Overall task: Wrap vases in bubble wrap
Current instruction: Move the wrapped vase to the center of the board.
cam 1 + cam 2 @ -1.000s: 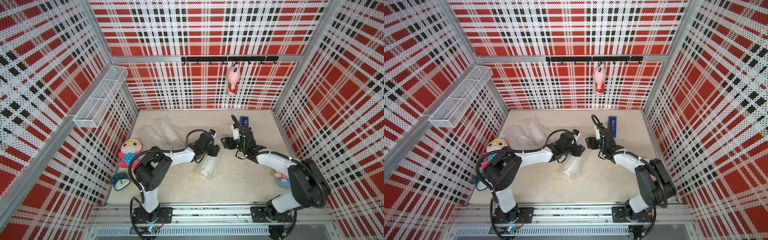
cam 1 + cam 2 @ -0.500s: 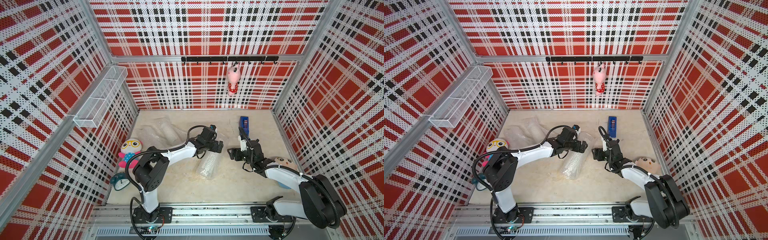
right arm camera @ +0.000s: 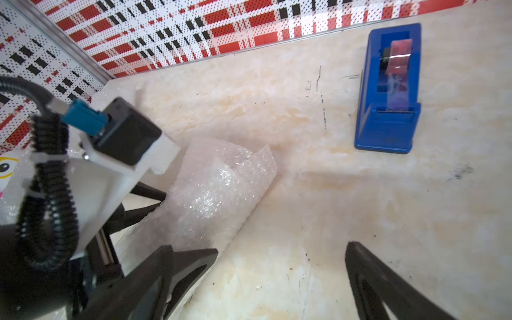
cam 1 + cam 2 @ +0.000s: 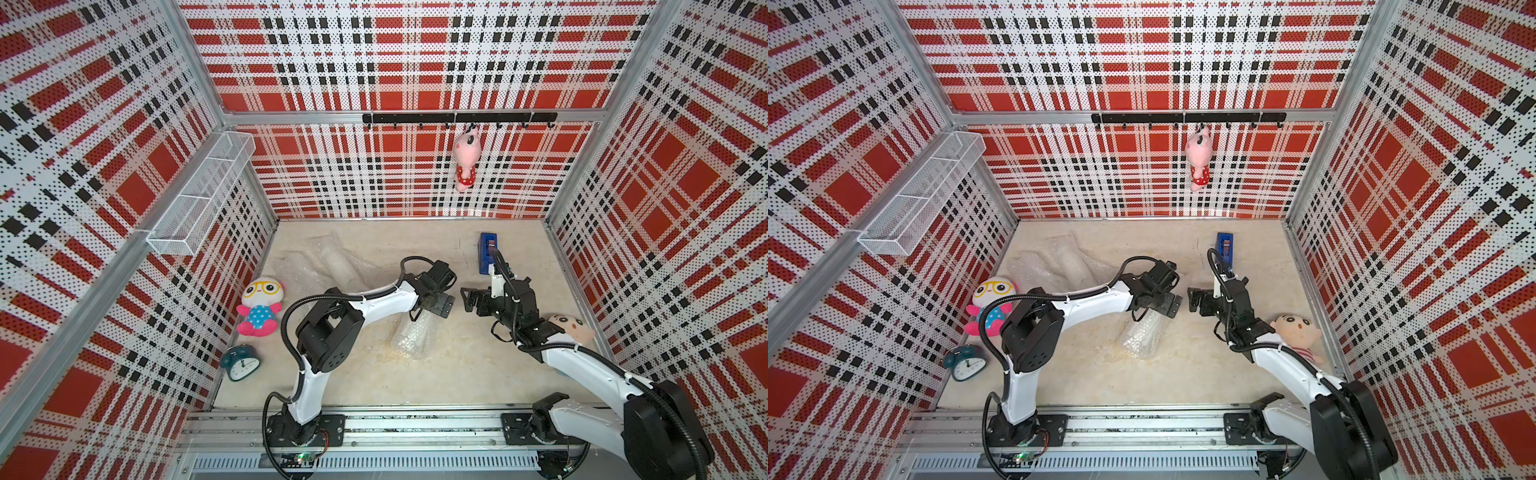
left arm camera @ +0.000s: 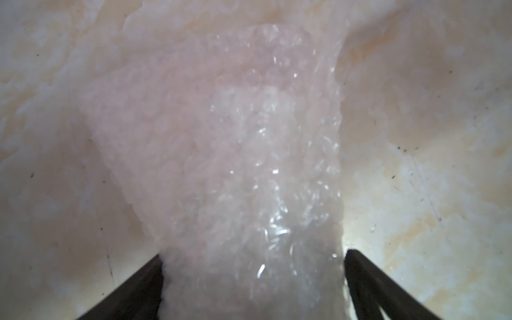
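At the middle of the desk [image 4: 457, 374], one roll of bubble wrap [image 4: 409, 338], lying flat, plain in both top views; contents not discernible through the plastic. Directly over its far end, the left gripper [image 4: 434, 309], pointing down, jaws spread wide and astride the roll. In the left wrist view, only plastic from one tip to the other, contact impossible to judge. Just to the right of that same end, the right gripper [image 4: 467, 297], jaws likewise wide apart, with a left gripper finger, the edge of the wrap and otherwise bare desk between them in the right wrist view.

By count: one roll; one crumpled heap of bubble wrap [image 4: 320, 264] at the desk's far left; one blue tape dispenser [image 4: 487, 253] beyond the right gripper; three plush toys, namely a bespectacled plush [image 4: 259, 305] at the left wall, a doll [image 4: 571, 328] by the right arm and a pink plush [image 4: 466, 160] hanging from the hook rail [image 4: 457, 117]; one alarm clock [image 4: 241, 362]; one wire basket [image 4: 199, 195].

Compared with a second ago: right gripper drawn back rightward from the left one, right elbow pulled nearer the rail, doll uncovered; roll unmoved
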You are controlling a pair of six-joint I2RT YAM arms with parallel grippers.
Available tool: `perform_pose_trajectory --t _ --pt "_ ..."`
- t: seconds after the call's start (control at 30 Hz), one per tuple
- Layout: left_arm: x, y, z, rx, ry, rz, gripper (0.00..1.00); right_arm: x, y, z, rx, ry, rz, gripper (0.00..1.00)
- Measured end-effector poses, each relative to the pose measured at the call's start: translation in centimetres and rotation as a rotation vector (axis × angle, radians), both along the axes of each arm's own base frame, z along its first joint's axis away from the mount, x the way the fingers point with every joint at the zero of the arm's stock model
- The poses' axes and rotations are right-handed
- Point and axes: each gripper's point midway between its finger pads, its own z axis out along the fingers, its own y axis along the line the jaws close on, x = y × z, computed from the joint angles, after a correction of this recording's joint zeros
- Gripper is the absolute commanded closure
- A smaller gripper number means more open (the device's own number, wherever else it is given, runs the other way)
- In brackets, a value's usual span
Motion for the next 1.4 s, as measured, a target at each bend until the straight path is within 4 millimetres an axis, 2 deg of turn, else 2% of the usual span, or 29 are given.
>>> perform_pose_trajectory --t 0.13,0.2,0.3,0.4,0.5,0.67,0.73,0.8,0.93,1.07,1.17,1.27,1.4 --pt "0.1 0.8 -0.9 0.037 0.006 0.017 0.22 -0.3 -1.7 1.2 -0.002 -0.045 -0.066 0.00" --pt "0.6 1.2 -0.8 0.033 0.006 0.036 0.29 -0.5 -2.2 1.3 -0.004 -0.056 -0.087 0.00" --pt "1.4 1.8 -0.7 0.018 0.008 0.073 0.34 -0.9 -3.0 1.3 -0.012 -0.060 -0.113 0.00" --pt "3.1 3.1 -0.5 -0.005 0.004 0.134 0.36 -1.2 -3.5 1.5 -0.018 -0.067 -0.131 0.00" --pt "6.3 5.4 -0.4 -0.019 -0.006 0.220 0.36 -1.5 -3.9 1.9 -0.020 -0.078 -0.144 0.00" --pt "15.2 9.6 0.1 -0.068 -0.067 0.424 0.34 -2.0 -4.1 1.9 -0.016 -0.075 -0.145 0.00" --pt "19.0 11.8 0.3 -0.104 -0.097 0.513 0.35 -2.3 -4.2 1.7 -0.012 -0.069 -0.146 0.00" --pt "22.0 14.3 0.5 -0.143 -0.120 0.600 0.35 -2.7 -4.4 1.6 -0.010 -0.056 -0.153 0.00" --pt "25.4 19.4 0.8 -0.203 -0.150 0.754 0.32 -3.6 -6.1 1.9 -0.024 -0.051 -0.229 0.00" --pt "27.1 22.3 1.0 -0.273 -0.156 0.820 0.18 -4.3 -7.7 2.5 -0.047 -0.066 -0.295 0.00" --pt "27.5 22.5 1.1 -0.310 -0.147 0.811 0.01 -4.6 -8.6 2.3 -0.073 -0.060 -0.339 0.00" --pt "27.4 21.7 1.2 -0.336 -0.161 0.792 0.02 -4.6 -9.6 1.5 -0.117 -0.036 -0.383 0.00" --pt "25.3 21.5 2.5 -0.358 -0.166 0.767 0.02 -4.3 -11.2 0.2 -0.218 -0.003 -0.447 0.00"
